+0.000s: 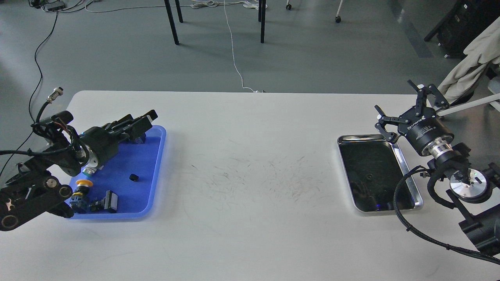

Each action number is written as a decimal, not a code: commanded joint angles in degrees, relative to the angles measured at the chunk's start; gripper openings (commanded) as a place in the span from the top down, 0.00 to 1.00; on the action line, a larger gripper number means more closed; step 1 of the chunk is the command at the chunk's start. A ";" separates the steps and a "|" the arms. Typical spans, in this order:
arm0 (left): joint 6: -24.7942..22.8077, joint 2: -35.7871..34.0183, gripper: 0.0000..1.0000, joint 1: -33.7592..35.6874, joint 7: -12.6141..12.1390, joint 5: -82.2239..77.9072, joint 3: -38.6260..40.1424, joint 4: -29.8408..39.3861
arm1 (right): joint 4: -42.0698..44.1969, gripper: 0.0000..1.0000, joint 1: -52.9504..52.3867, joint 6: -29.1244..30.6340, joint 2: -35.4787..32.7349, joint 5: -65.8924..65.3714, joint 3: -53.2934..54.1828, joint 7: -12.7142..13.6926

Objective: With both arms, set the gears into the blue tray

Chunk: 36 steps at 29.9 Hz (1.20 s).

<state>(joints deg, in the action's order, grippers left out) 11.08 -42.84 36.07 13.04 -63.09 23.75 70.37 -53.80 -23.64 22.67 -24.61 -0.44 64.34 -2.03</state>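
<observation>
Gear in blue tray — below left gripper

Several gears lie in the blue tray.

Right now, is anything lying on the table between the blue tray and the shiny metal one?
No. In the head view the table between the blue tray and the steel tray is bare, showing only faint scuff marks.
</observation>
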 commanded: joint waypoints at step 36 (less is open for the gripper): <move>-6.86 5.84 0.02 1.02 -4.70 40.60 8.24 -1.90 | -20.47 0.04 -24.79 -6.59 -25.49 -63.89 -55.37 5.28</move>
<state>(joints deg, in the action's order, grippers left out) 4.08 -36.91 37.19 8.17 -20.59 32.30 68.48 -75.00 -48.49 16.00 -50.65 -62.52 10.42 2.95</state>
